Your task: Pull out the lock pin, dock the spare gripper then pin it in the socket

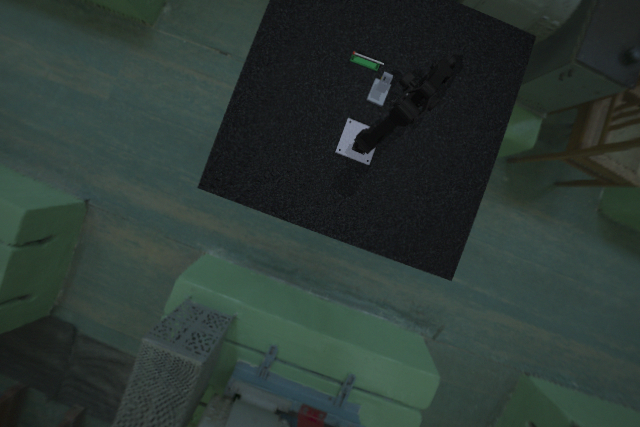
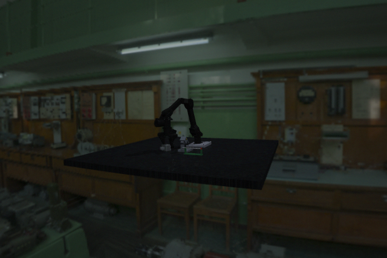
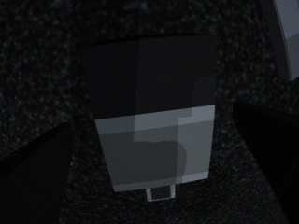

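Two wooden chairs [image 2: 178,198] [image 2: 215,202] stand below a lit tube lamp [image 2: 165,46].

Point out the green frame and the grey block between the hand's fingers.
Green frame [image 1: 364,62] [image 2: 193,154]: top view, middle of its body; exterior view, lower bar.
Grey block [image 2: 167,147] [image 3: 156,161]: exterior view, visible side; wrist view, lighter face.

On the counter [image 1: 289,153] [image 2: 225,167], the mount [image 1: 378,93] [image 2: 183,150] is standing between the arm's base plate [image 1: 345,145] [image 2: 206,144] and the rack [image 1: 364,62] [image 2: 193,154]. The pin [image 1: 370,58] [image 2: 193,148] is lying along the rack's top. The spare gripper [image 2: 167,147] [image 3: 155,119] is sitting near the mount.
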Controlling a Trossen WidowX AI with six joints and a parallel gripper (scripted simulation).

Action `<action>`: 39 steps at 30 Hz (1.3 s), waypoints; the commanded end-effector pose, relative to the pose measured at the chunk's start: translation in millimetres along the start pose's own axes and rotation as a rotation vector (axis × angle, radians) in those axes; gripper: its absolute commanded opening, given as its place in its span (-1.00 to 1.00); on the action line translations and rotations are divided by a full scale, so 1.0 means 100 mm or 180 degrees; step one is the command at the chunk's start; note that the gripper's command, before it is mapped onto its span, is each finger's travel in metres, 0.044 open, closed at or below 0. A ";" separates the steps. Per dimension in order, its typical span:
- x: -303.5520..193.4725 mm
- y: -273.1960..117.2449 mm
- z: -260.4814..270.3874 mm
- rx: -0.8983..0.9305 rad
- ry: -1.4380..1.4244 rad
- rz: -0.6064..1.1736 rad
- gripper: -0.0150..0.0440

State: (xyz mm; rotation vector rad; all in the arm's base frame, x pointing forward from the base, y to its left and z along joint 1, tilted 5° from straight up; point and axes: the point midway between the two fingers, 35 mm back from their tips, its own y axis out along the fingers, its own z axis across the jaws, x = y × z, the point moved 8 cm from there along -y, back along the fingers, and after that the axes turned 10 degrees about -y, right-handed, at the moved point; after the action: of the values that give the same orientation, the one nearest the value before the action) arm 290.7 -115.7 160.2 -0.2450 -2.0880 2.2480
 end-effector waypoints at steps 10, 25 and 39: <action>0.00 -0.23 0.00 -0.0001 -0.0011 -0.0001 1.00; 0.00 -0.23 0.00 -0.0001 -0.0011 -0.0001 1.00; 0.00 -0.74 0.00 0.0002 -0.0077 0.0025 1.00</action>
State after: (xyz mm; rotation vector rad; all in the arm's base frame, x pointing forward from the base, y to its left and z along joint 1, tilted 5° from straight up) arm 286.5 -110.0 237.4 -0.2527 -2.0944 2.2619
